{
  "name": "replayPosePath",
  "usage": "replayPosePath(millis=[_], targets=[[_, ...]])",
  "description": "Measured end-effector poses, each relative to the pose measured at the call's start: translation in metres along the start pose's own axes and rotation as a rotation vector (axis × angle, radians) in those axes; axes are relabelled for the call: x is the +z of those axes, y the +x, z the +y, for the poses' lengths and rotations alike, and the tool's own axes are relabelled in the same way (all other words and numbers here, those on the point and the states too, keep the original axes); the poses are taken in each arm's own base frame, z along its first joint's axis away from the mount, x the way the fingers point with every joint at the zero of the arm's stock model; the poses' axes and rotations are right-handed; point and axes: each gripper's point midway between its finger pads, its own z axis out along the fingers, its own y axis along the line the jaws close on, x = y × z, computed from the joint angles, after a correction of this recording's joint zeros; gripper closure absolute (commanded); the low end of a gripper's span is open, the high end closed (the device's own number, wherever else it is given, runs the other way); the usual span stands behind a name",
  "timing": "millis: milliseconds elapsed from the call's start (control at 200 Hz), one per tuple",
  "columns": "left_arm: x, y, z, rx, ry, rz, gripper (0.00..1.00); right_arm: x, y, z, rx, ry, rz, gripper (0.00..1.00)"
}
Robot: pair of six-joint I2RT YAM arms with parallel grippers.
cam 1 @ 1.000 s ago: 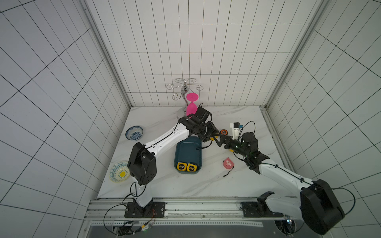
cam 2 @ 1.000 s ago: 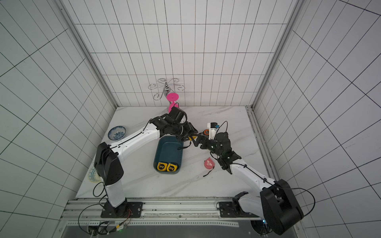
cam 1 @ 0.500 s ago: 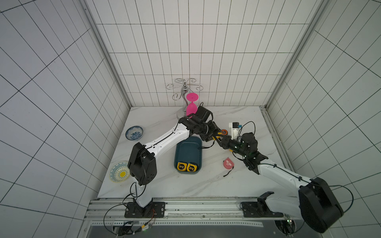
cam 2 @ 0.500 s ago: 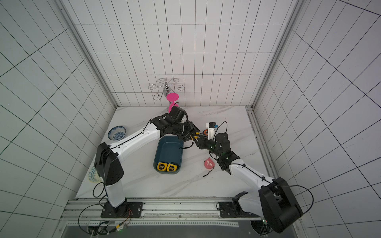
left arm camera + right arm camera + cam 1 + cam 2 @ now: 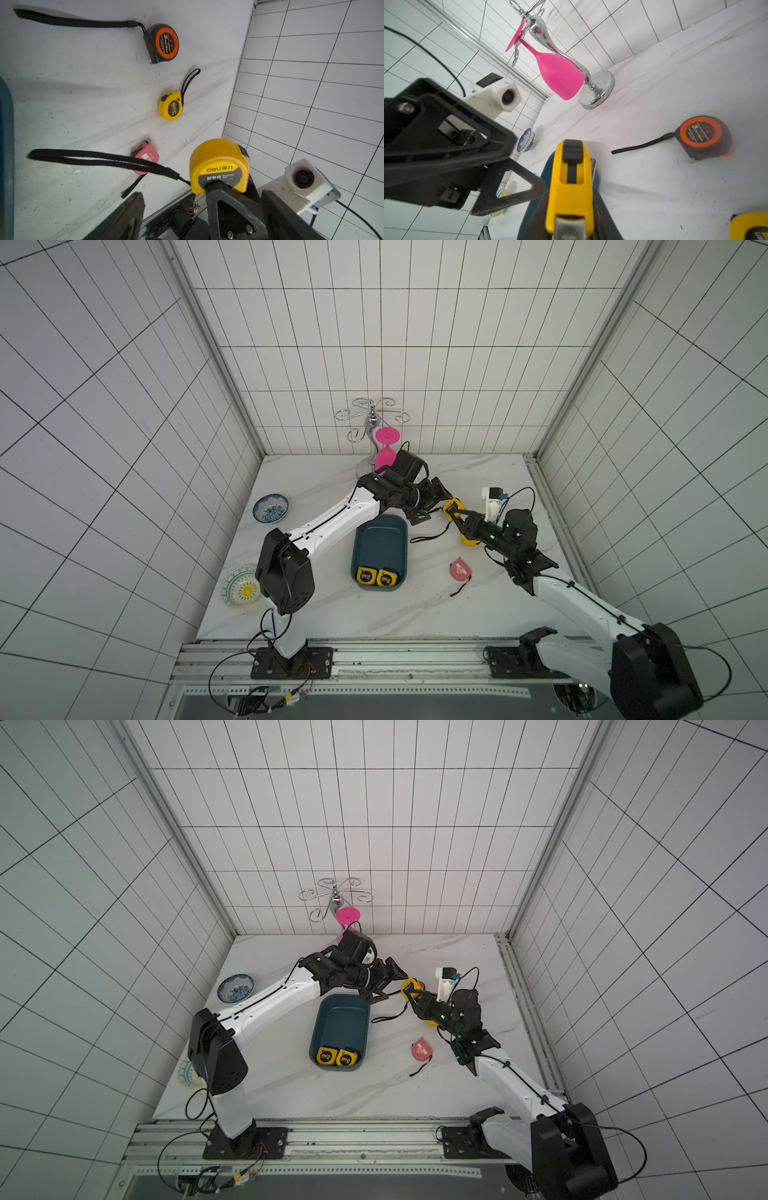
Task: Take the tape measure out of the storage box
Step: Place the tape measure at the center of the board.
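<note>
Both arms are extended beyond the storage box [image 5: 355,549]; outside it, the yellow tape measure [image 5: 218,162] is clamped between the fingers of the right gripper [image 5: 455,515], just ahead of the parted fingers of the left gripper [image 5: 433,506]

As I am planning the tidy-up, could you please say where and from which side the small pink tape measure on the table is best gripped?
The small pink plastic tape measure lies flat, label up, with bare marble table all round. I would come down from above and close the pincer across its rim at mid-body, clear of the black strap trailing towards the front.
</note>
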Motion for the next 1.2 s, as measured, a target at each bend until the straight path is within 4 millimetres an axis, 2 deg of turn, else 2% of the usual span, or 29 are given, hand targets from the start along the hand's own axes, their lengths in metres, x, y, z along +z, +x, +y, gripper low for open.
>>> replayPosePath(millis=[125, 295, 455, 565, 810, 1055, 1205], targets=[[-0.017, -0.014, 0.009, 0.013, -0.027, -0.049, 0.03, 0.011, 0.02, -0.013, 0.051, 0.004, 0.084, 0.85], [-0.044, -0.028, 0.028, 0.021, -0.062, -0.111, 0.02, 0.036, 0.065, -0.046, 0.188, 0.029, 0.241, 0.85], [-0.055, -0.033, 0.053, 0.024, -0.117, -0.138, 0.02, 0.054, 0.094, -0.069, 0.294, 0.045, 0.333, 0.85], [-0.055, -0.032, 0.077, 0.031, -0.182, -0.136, 0.02, 0.068, 0.095, -0.075, 0.32, 0.05, 0.357, 0.85], [-0.055, -0.027, 0.129, 0.069, -0.354, -0.114, 0.03, 0.099, 0.076, -0.075, 0.315, 0.041, 0.358, 0.85], [-0.055, -0.014, 0.175, 0.091, -0.494, -0.061, 0.03, 0.105, 0.1, -0.099, 0.355, 0.116, 0.434, 0.84], [-0.055, -0.007, 0.192, 0.094, -0.542, -0.036, 0.03, 0.104, 0.106, -0.104, 0.361, 0.142, 0.461, 0.76]])
